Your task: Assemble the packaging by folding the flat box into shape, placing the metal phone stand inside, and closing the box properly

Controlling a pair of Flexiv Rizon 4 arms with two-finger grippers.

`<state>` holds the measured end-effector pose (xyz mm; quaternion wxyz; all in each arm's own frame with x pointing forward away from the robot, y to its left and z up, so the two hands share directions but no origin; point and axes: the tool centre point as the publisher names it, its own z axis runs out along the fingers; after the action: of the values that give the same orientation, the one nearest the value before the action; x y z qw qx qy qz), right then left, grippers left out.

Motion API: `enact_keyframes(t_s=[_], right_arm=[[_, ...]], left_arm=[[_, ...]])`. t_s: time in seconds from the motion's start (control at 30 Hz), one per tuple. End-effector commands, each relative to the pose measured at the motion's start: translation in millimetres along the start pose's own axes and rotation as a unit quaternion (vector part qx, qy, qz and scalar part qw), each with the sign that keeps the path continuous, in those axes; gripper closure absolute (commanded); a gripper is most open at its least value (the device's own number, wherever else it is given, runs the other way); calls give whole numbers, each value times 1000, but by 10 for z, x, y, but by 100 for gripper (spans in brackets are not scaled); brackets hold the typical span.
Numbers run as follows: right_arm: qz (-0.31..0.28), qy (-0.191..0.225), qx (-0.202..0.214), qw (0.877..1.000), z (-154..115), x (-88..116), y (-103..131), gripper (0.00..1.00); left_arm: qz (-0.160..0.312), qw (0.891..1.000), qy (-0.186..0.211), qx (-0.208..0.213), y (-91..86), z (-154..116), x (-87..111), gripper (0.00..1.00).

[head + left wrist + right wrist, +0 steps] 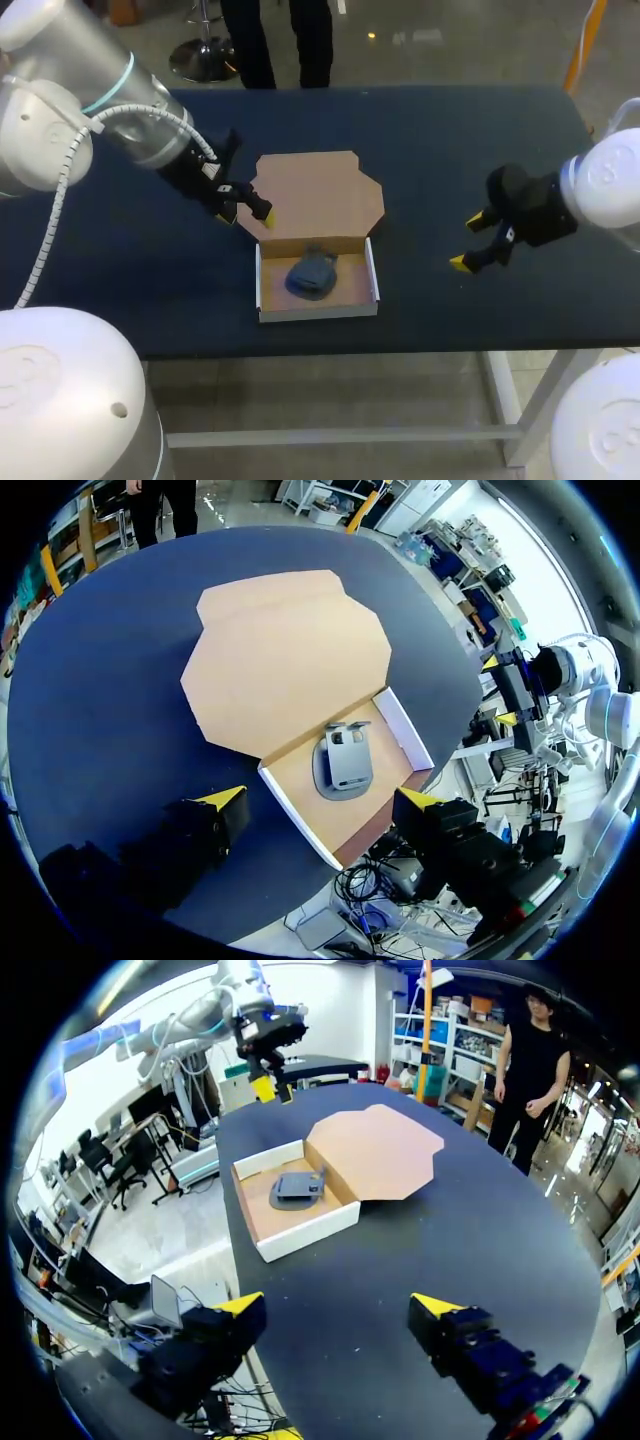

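Box (pixel 318 311): an open tray at lower centre of the head view on the dark table (pixel 450 150). Its lid (pixel 320 195) lies flat behind, and the phone stand (pixel 313 275) inside is indistinct. The left gripper (pixel 248 208) overlaps the lid's left corner. The right gripper (pixel 467 241) is mid-right, well apart.

Left wrist view: fingers spread, nothing held, tray ahead between them.

Right wrist view: fingers spread, empty, box ahead.

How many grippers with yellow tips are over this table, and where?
2. The left gripper is at the left edge of the open box lid, near its fold; the right gripper is over bare table right of the box, apart from it. Both are open, empty.
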<state>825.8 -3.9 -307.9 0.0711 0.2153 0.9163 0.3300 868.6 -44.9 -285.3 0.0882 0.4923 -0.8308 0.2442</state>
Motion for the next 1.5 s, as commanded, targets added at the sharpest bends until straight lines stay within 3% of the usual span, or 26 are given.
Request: enact_keyframes(t_s=[0.03,0.1,0.23,0.7,1.5], right_arm=[[-12,11,4,1000,-36,-28,62,0],[-17,21,9,1000,-36,-45,109,0],[-28,41,12,999,-28,-71,193,0],[-56,75,25,995,33,-168,447,0],[-104,109,78,985,209,-263,867,0]], left_arm=[[18,999,29,9,27,-40,-107,0],[25,999,16,16,11,-49,-139,0],[39,998,43,23,-31,-66,-225,0],[74,993,76,49,-169,-65,-661,0],[86,987,119,63,-463,187,-1212,0]])
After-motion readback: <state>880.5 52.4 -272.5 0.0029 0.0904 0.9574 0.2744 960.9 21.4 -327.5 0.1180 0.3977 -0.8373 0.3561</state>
